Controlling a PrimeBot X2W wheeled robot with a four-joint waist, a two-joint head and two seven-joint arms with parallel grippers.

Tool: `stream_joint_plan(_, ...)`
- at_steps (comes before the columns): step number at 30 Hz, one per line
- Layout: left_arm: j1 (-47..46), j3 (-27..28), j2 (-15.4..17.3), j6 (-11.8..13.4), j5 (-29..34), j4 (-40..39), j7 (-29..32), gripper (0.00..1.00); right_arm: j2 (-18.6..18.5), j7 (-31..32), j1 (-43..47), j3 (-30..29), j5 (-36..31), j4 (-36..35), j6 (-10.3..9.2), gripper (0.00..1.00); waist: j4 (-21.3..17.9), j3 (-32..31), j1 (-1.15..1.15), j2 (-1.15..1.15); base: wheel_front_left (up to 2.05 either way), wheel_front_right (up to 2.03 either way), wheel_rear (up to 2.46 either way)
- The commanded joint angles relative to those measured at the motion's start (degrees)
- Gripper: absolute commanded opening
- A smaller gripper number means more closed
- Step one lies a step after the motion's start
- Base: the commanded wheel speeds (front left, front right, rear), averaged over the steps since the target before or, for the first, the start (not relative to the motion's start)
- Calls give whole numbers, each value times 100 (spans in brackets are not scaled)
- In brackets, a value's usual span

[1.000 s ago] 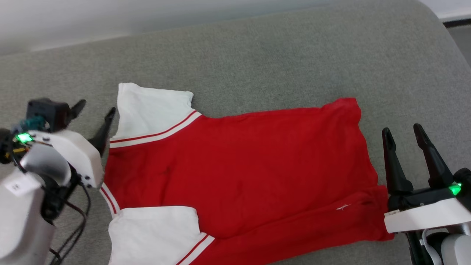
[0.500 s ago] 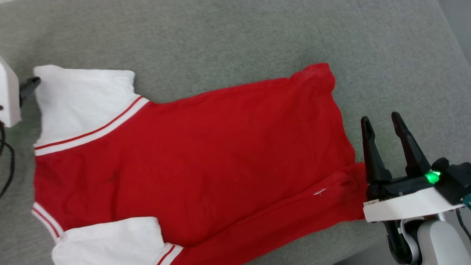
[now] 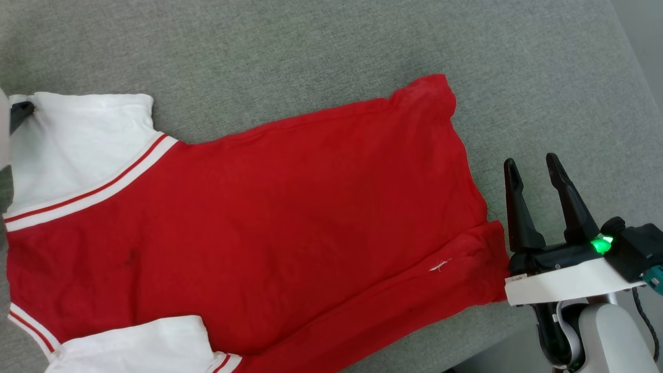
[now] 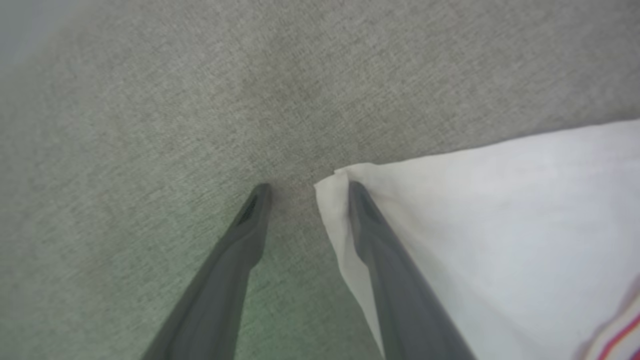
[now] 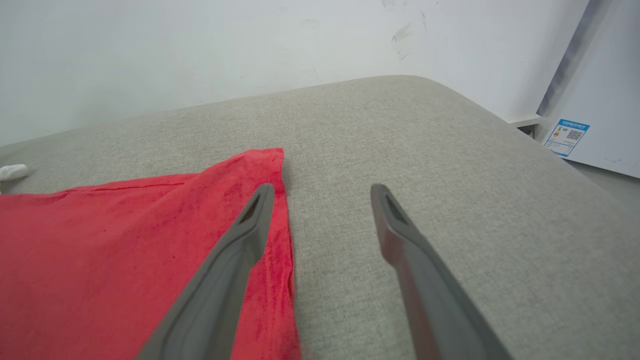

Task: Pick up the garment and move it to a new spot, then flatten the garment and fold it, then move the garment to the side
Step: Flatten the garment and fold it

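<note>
Lengthwise, the garment [image 3: 269, 223] runs left to right, sleeves [image 3: 83, 140] leftward.

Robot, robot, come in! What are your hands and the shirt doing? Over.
Left hand open, astride white sleeve corner. Right hand open, beside hem. Shirt spread on grey cushion. Nothing in the way.

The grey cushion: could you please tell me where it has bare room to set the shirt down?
Bare strip of cushion beyond the shirt; another right of its hem, around the right gripper. The middle and left are crowded, covered by the shirt.
</note>
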Motion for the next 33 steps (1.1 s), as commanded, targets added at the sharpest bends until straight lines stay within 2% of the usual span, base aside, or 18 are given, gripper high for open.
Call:
stream_joint_plan(1, 434, -321, -134, -22, -62, 170, 163, 0, 33, -38, -105, -5, -17, 14, -3, 100, 31, -9, 0, 0, 0, 0, 0)
stream_joint_plan(5, 380, -314, -190, -15, -178, 183, -110, 0, -2, -45, -133, -17, -87, 40, -3, 100, 136, -78, 0, 0, 0, 0, 0)
stream_joint_plan(10, 161, -205, -341, -15, -101, 131, -1029, 0, -161, -8, -172, -124, -170, 40, -3, 100, 314, -281, 0, 0, 0, 0, 0)
stream_joint_plan(16, 241, -482, -375, -15, -276, -179, -1799, 0, -589, 555, -315, -88, -234, -41, -4, 100, 616, -670, 0, 0, 0, 0, 0)
stream_joint_plan(20, 366, -725, -262, -14, -346, -625, -2191, 0, -1075, 1468, -494, 78, -115, -83, -3, 100, 859, -917, 0, 0, 0, 0, 0)
stream_joint_plan(27, 687, -784, -159, -13, -388, -1603, -2754, 0, -2033, 3568, -1062, 398, 456, -106, -3, 100, 1353, -1028, 0, 0, 0, 0, 0)
stream_joint_plan(33, 1003, -815, -68, 188, -192, -2637, -2984, 0, -2557, 4968, -1698, 608, 810, 170, -3, 100, 1815, -900, 0, 0, 0, 0, 0)
